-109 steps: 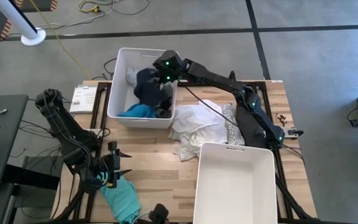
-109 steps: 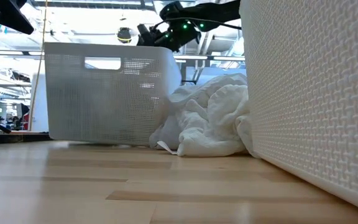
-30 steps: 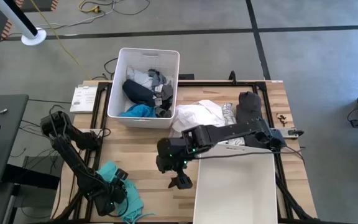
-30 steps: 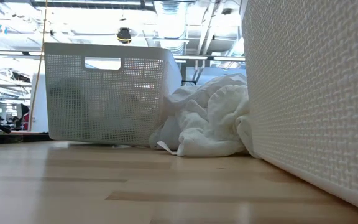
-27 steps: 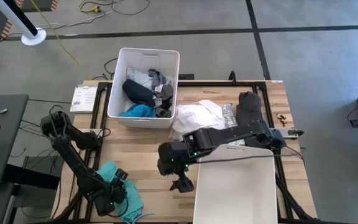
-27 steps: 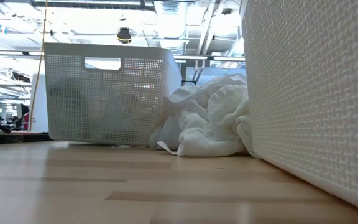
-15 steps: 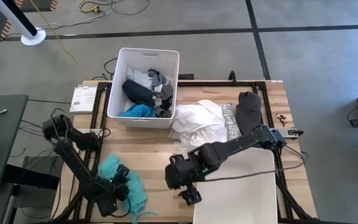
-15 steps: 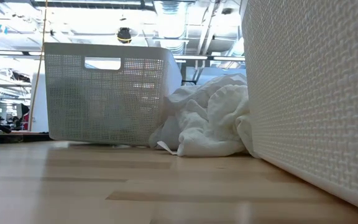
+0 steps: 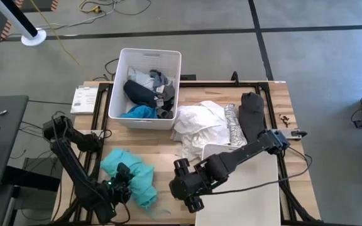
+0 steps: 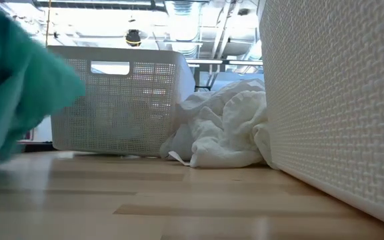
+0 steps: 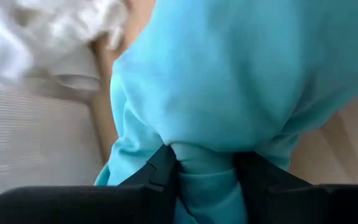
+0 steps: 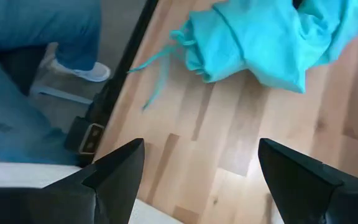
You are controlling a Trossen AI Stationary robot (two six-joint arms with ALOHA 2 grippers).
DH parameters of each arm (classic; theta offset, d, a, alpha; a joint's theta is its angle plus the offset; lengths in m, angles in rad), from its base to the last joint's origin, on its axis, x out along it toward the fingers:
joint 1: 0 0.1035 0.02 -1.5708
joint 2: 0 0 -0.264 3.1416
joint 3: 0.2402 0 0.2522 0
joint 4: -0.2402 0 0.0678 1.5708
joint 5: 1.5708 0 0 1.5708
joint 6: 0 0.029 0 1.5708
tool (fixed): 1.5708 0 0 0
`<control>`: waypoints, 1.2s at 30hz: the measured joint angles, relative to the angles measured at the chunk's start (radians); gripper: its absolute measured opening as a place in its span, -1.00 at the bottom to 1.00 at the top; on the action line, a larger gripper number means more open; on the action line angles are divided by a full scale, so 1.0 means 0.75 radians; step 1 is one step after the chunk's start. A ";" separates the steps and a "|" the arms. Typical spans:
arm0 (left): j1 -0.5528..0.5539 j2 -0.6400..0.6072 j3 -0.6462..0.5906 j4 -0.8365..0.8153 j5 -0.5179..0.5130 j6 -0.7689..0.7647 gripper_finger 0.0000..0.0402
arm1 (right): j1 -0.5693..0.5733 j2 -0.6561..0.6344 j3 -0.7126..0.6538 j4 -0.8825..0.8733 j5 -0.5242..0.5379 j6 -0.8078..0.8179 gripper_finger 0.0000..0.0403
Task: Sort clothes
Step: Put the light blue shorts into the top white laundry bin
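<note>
A teal garment (image 9: 134,176) hangs bunched over the table's near left part, with my left gripper (image 9: 121,183) shut on it; it also fills the low view's left side (image 10: 19,80). My right gripper (image 9: 193,202) stands open above the near edge, just left of the near bin, with nothing between its fingers (image 12: 114,177); the teal garment (image 12: 260,37) lies ahead of it. A white bin (image 9: 121,103) at the far left holds dark, grey and blue clothes. White clothes (image 9: 200,129), a patterned piece (image 9: 232,125) and a dark garment (image 9: 251,116) lie heaped on the table. My left gripper pinches a gathered fold of the teal garment (image 11: 204,171) between its two fingers (image 11: 163,168), slanting down from the near left. Several layers bunch up in the grip. The rest of the cloth billows slack ahead of the fingers, raised off the table; whether its lowest edge rests there I cannot tell.
An empty white bin (image 9: 266,182) stands at the near right, its wall (image 10: 339,100) close in the low view. A person's leg and shoe (image 12: 73,62) show on the floor beyond the near edge. Bare wood (image 9: 162,157) lies between the bins.
My left gripper has come down, closed on the teal garment and lifted it near the near edge; the cloth now bunches higher and has come into the low view. My right gripper, still open, has swung toward the near edge.
</note>
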 joint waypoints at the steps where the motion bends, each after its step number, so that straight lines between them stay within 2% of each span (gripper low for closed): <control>1: 0.000 -0.001 0.022 -0.027 -0.027 0.000 -0.56 | 0.000 0.000 0.000 0.001 0.010 0.000 0.63; 8: -0.012 -0.012 0.162 -0.176 -0.218 -0.013 -0.56 | 0.005 0.000 0.000 -0.010 0.122 -0.020 0.63; 19: -0.096 -0.189 0.197 -0.209 -0.528 -0.041 -0.56 | 0.047 0.000 0.000 -0.041 0.471 -0.103 0.63; 26: -0.137 -0.277 0.197 -0.160 -0.604 0.097 -0.56 | 0.051 0.000 0.000 -0.041 0.776 -0.131 0.63; 31: -0.140 -0.307 0.197 -0.053 -0.605 0.283 -0.56 | 0.031 0.000 0.000 0.039 0.832 -0.187 0.63; 36: -0.140 -0.328 0.197 0.067 -0.607 0.472 -0.56 | 0.021 0.000 0.000 0.223 0.833 -0.358 0.63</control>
